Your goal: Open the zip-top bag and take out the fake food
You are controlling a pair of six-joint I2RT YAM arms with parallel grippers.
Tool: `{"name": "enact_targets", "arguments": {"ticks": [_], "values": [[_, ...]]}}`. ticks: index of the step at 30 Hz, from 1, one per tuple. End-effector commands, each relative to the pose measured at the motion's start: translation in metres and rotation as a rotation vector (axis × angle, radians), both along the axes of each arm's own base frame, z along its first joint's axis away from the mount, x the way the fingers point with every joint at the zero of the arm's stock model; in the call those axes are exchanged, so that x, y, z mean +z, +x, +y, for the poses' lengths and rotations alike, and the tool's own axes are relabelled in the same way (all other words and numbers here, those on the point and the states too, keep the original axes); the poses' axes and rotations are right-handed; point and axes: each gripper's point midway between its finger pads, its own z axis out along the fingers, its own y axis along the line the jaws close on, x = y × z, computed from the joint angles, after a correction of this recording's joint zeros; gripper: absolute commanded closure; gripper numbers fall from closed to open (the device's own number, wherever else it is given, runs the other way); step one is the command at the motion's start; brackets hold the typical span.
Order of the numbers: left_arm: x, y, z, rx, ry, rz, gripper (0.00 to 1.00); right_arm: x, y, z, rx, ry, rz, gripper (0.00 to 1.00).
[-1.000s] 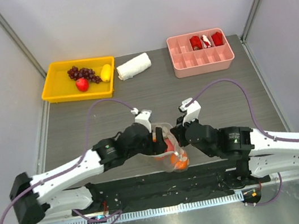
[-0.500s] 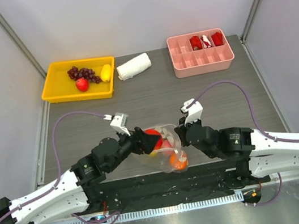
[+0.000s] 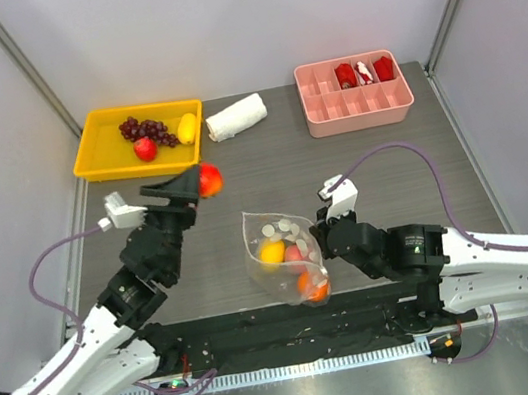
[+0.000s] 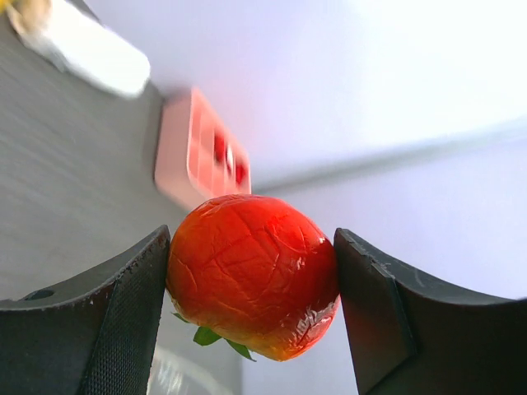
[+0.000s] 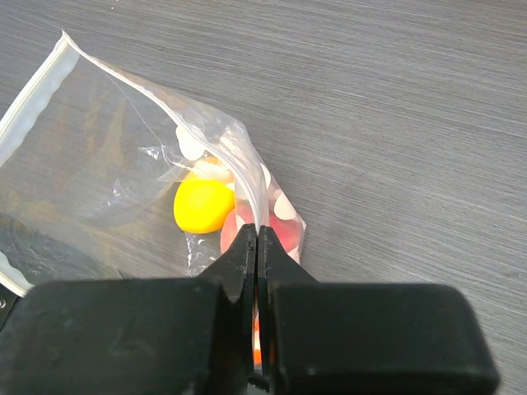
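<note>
The clear polka-dot zip-top bag [image 3: 285, 260] lies open near the table's front middle, with a yellow piece [image 3: 272, 252], a red one and an orange one [image 3: 311, 285] inside. My right gripper [image 3: 318, 241] is shut on the bag's edge; in the right wrist view its jaws [image 5: 256, 234] pinch the plastic [image 5: 107, 156] beside the yellow piece [image 5: 202, 205]. My left gripper [image 3: 203, 181] is shut on a red fake fruit [image 4: 254, 274] with green leaves, held in the air left of the bag, toward the yellow tray [image 3: 95, 157].
The yellow tray at the back left holds a purple grape bunch [image 3: 146, 129], a red fruit [image 3: 144, 148] and a yellow piece [image 3: 187, 127]. A rolled white cloth [image 3: 236, 117] lies beside it. A pink divided tray [image 3: 358, 106] with red items stands at the back right.
My left gripper has pulled the red fruit out of the bag and carried it up and to the left. The right gripper has kept its hold on the bag's edge.
</note>
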Motion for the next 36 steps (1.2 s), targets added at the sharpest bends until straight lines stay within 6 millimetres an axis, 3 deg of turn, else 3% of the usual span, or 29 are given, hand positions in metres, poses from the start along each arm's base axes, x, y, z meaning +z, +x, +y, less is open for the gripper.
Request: {"name": "enact_targets", "arguments": {"ticks": [1,4,5,6,7,8,9,11,12,14,15,16,17,18,19,20,21,22,23,25,26,28,29,30,31,34,35,36], "values": [[0.002,0.039,0.066,0.304,-0.210,0.074,0.99,0.008,0.000,0.003,-0.009,0.039,0.001,0.99],[-0.006,0.068,0.098,0.438,-0.228,0.103,1.00,0.011,0.001,0.002,-0.009,0.044,0.001,0.99],[-0.021,0.082,0.102,0.469,-0.216,0.146,0.99,0.011,0.000,0.002,-0.009,0.044,0.001,0.99],[-0.025,0.097,0.124,0.534,-0.234,0.151,0.99,0.013,0.000,0.002,-0.007,0.043,0.000,0.99],[-0.011,0.111,0.124,0.501,-0.281,0.095,0.99,0.013,0.000,0.003,-0.005,0.040,0.001,0.99],[-0.029,0.130,0.130,0.528,-0.261,0.126,0.99,0.012,0.000,0.002,-0.005,0.034,0.003,0.99],[-0.026,0.143,0.154,0.582,-0.284,0.115,0.99,0.013,0.000,0.002,-0.006,0.037,0.004,0.99],[-0.025,0.167,0.169,0.611,-0.287,0.093,0.99,0.012,-0.001,0.001,-0.005,0.034,0.005,0.99],[-0.046,0.185,0.188,0.663,-0.265,0.131,0.99,0.012,-0.001,0.001,-0.001,0.033,0.008,0.99],[-0.037,0.214,0.202,0.669,-0.266,0.092,0.99,0.012,-0.003,0.001,0.006,0.039,0.017,0.99],[-0.067,0.234,0.222,0.709,-0.240,0.141,0.99,0.012,-0.004,0.002,0.009,0.044,0.019,0.99],[-0.058,0.250,0.222,0.690,-0.245,0.116,0.99,0.013,-0.004,0.002,0.011,0.046,0.021,0.99],[-0.050,0.262,0.242,0.708,-0.234,0.052,1.00,0.011,-0.005,0.001,0.012,0.042,0.023,0.99],[-0.057,0.275,0.257,0.713,-0.231,0.057,1.00,0.012,-0.005,0.000,0.009,0.040,0.022,0.98],[-0.093,0.293,0.265,0.716,-0.222,0.125,1.00,0.012,-0.004,-0.001,0.003,0.040,0.021,0.99],[-0.083,0.313,0.273,0.706,-0.250,0.103,1.00,0.010,-0.004,-0.002,0.002,0.034,0.023,0.99],[-0.098,0.323,0.283,0.692,-0.253,0.150,1.00,0.011,-0.004,-0.002,0.001,0.037,0.024,0.99],[-0.132,0.336,0.289,0.703,-0.266,0.218,1.00,0.011,-0.005,-0.002,0.003,0.036,0.025,0.99],[-0.125,0.346,0.296,0.703,-0.286,0.200,1.00,0.010,-0.005,-0.003,0.000,0.035,0.024,0.99],[-0.155,0.355,0.311,0.745,-0.276,0.266,1.00,0.009,-0.004,-0.004,-0.006,0.033,0.023,0.99],[-0.142,0.365,0.318,0.748,-0.264,0.251,1.00,0.008,-0.003,-0.004,-0.009,0.025,0.024,0.98],[-0.177,0.371,0.325,0.749,-0.188,0.387,0.98,0.008,-0.003,-0.004,-0.011,0.021,0.022,0.99],[-0.167,0.379,0.332,0.753,-0.184,0.387,0.89,0.007,-0.003,-0.004,-0.013,0.019,0.023,0.98],[-0.178,0.377,0.332,0.755,-0.172,0.433,0.83,0.007,-0.002,-0.004,-0.015,0.018,0.021,0.99],[-0.182,0.376,0.334,0.758,-0.171,0.444,0.67,0.006,-0.002,-0.004,-0.016,0.015,0.023,0.99],[-0.192,0.371,0.336,0.768,-0.145,0.506,0.36,0.005,-0.002,-0.002,-0.016,0.015,0.023,0.99],[-0.196,0.368,0.337,0.770,-0.132,0.534,0.13,0.005,-0.002,-0.002,-0.014,0.012,0.023,0.99],[-0.193,0.367,0.337,0.771,-0.125,0.546,0.06,0.005,-0.002,-0.001,-0.010,0.016,0.025,0.98]]}}
